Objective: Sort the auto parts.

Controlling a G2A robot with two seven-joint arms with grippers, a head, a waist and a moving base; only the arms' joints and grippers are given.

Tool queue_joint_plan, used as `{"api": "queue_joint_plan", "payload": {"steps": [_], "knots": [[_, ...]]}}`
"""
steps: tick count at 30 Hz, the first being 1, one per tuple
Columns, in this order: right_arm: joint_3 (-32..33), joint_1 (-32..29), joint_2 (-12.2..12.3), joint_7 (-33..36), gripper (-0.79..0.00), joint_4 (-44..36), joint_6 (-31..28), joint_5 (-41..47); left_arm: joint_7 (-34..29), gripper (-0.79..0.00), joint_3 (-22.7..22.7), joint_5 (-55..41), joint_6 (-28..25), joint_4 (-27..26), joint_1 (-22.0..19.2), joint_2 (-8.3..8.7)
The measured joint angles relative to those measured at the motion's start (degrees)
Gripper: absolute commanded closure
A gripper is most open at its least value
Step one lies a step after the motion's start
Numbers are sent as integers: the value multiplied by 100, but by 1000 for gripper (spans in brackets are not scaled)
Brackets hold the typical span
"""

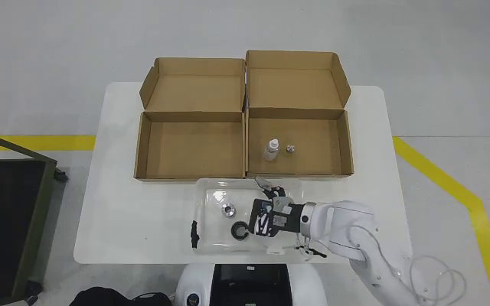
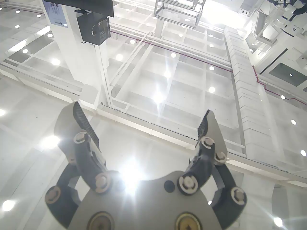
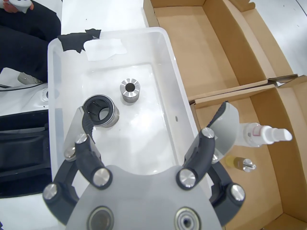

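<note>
A clear plastic bin (image 1: 210, 191) (image 3: 172, 56) sits at the table's near edge. In it lie a black-lined metal bushing (image 1: 241, 230) (image 3: 103, 112) and a small slotted steel cylinder (image 1: 227, 209) (image 3: 130, 91). My right gripper (image 1: 262, 211) (image 3: 153, 118) hangs open above the bin, one fingertip close to the bushing, nothing held. The right cardboard box (image 1: 337, 161) (image 3: 283, 168) holds a white spray bottle (image 1: 272, 148) (image 3: 263, 134) and a small brass-and-steel fitting (image 1: 290, 147) (image 3: 242, 163). The left cardboard box (image 1: 191, 149) (image 3: 199, 44) shows nothing inside. My left gripper (image 2: 144, 120) is open and points up at a ceiling.
Both boxes have their lids (image 1: 245, 84) folded back at the far side. Black tape (image 3: 76, 40) and a white label stick to the bin's end wall. A person's hand holding a controller (image 3: 16, 2) shows beyond the table in the right wrist view.
</note>
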Motion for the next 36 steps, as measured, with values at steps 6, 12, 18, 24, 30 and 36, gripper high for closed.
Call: {"api": "queue_joint_plan", "payload": {"steps": [6,12,18,24,30,36], "knots": [[-222,144,-25,21,-785,160,-119,-78,0,-785,0,0,0,0,0,0],[-432,250,-41,154,-785,253,-319,-97,0,-785,0,0,0,0,0,0],[-664,380,-84,178,-785,492,-310,-72,0,-785,0,0,0,0,0,0],[-882,549,-137,180,-785,759,-297,-36,0,-785,0,0,0,0,0,0],[-1077,675,-186,198,-785,996,-290,9,0,-785,0,0,0,0,0,0],[-1223,771,-226,188,-785,1231,-299,63,0,-785,0,0,0,0,0,0]]}}
